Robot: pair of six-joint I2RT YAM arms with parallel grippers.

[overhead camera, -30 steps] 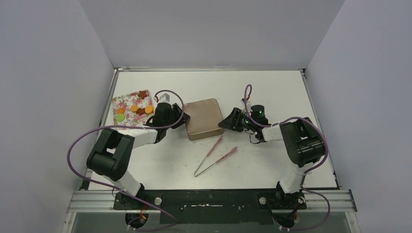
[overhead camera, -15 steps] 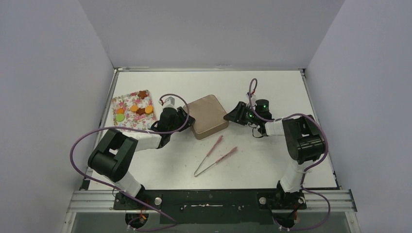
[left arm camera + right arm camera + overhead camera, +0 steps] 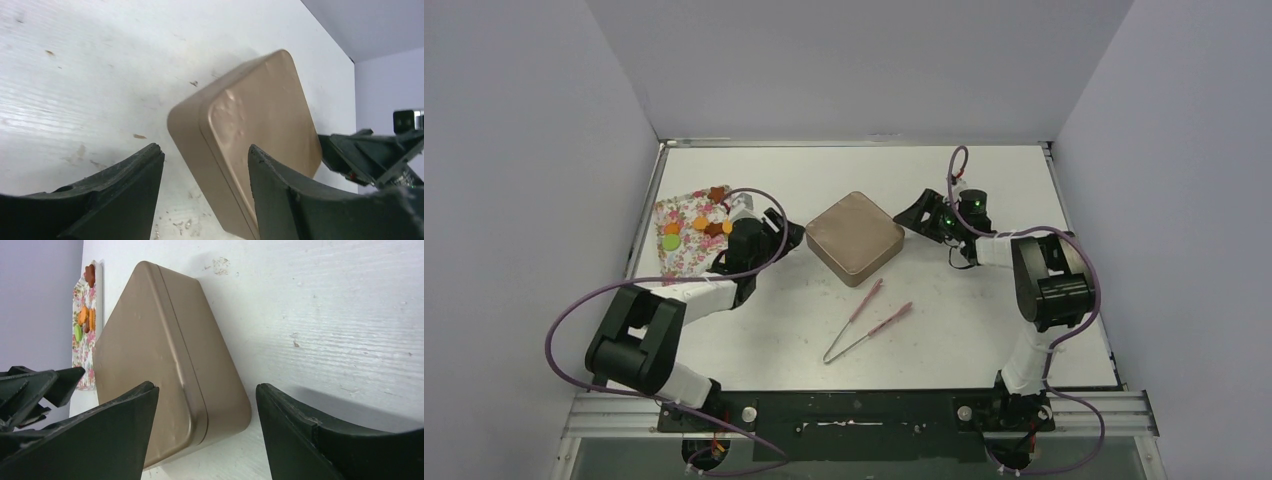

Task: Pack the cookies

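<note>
The cookies lie on a floral tray [image 3: 682, 255] at the left: a green one [image 3: 671, 241], orange ones [image 3: 672, 228] and two dark brown ones [image 3: 716, 194]. My left wrist hides part of them. They also show small in the right wrist view [image 3: 82, 320]. A closed gold tin [image 3: 854, 238] sits mid-table, turned like a diamond. My left gripper [image 3: 790, 236] is open and empty, and the tin's left corner [image 3: 260, 130] lies just ahead between its jaws. My right gripper [image 3: 908, 214] is open and empty at the tin's right corner [image 3: 165, 355].
Pink-tipped tongs [image 3: 865, 319] lie on the table in front of the tin. The floral tray's far end comes close to the table's left edge. Grey walls close in the table on three sides.
The tin has turned from nearly square-on to a diamond and shifted slightly back and right. The right gripper has moved back and right; the left gripper has followed the tin's left corner.
</note>
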